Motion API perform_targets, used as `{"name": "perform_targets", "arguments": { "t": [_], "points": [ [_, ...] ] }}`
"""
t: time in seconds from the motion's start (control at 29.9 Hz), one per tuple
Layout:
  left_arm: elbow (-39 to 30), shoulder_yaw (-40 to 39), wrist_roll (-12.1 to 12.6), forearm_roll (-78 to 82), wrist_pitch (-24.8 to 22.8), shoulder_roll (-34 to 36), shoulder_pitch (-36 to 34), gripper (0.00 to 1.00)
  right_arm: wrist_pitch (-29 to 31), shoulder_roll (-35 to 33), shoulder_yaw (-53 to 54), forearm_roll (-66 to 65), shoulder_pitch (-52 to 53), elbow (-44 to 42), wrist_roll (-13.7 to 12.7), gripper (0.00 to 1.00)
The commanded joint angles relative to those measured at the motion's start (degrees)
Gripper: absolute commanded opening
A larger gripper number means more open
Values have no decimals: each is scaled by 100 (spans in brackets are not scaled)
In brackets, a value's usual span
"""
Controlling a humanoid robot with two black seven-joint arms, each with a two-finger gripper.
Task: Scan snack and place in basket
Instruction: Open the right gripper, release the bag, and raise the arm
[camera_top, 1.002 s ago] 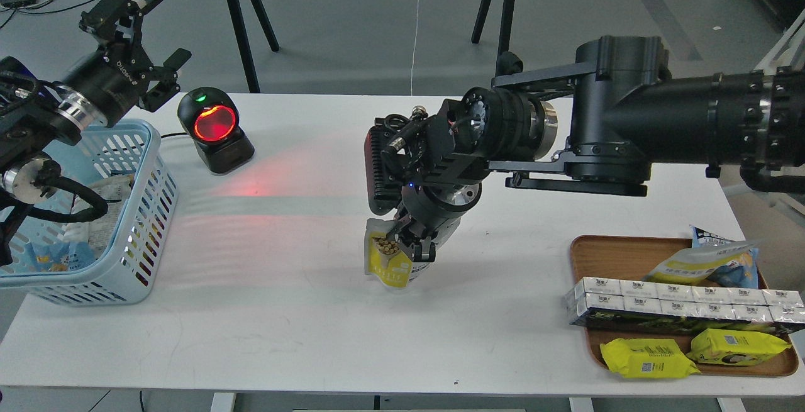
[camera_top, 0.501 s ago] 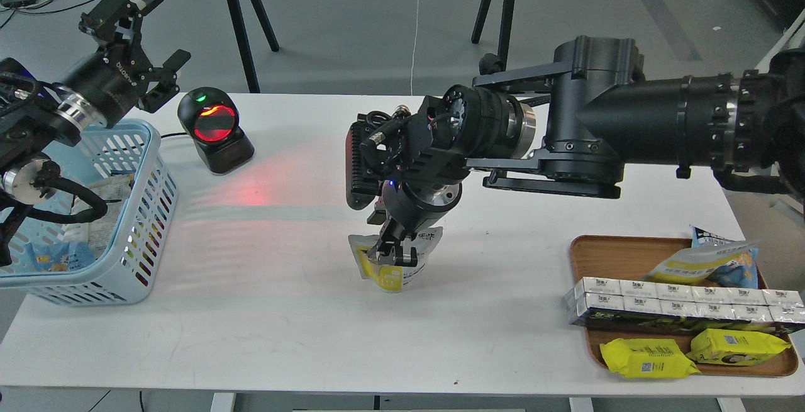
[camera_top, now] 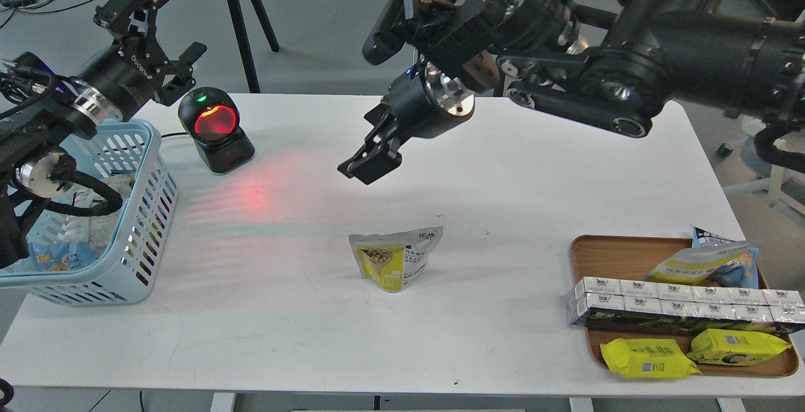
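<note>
While the snack stands upright on the white table, mid-front, nothing grips it; the right hand hangs above and behind it, clear of contact, its finger spacing impossible to tell; the left hand is spread wide, holding nothing, raised behind the basket at the table's left edge, near the red-lit scanner.

Basket cut off left; its contents partly hidden
</note>
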Motion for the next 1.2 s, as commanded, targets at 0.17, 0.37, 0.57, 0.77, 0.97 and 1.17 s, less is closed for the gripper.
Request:
{"name": "perform_targets", "arguments": {
  "t": [0.17, 0.37, 0.57, 0.77, 0.97, 1.17],
  "points": [
    [-6, -77, 0, -8, 0, -3, -368, 100, 1, -1491, 95, 1294, -223, -217, 0, 99],
    [-6, -68, 0, 10, 0, 251, -702, 100, 1, -2186, 183, 2903, -434, -508, 0, 99],
    [-15, -376, 0, 10, 0, 199, -825, 100, 1, -2784, 209, 4273, -802, -412, 0, 99],
    [-41, -376, 0, 19, 0, 190, -940, 100, -241, -3303, 393, 5926, -1584, -34, 0, 99],
    [-24, -288, 0, 28, 0, -99, -887, 100, -242, -3593, 1385, 6482, -2744, 274, 0, 99],
    [20, -297, 0, 203, 0, -117, -957, 100, -206, -3593, 2835, 6517, -3966, 493, 0, 99]
  ]
}}
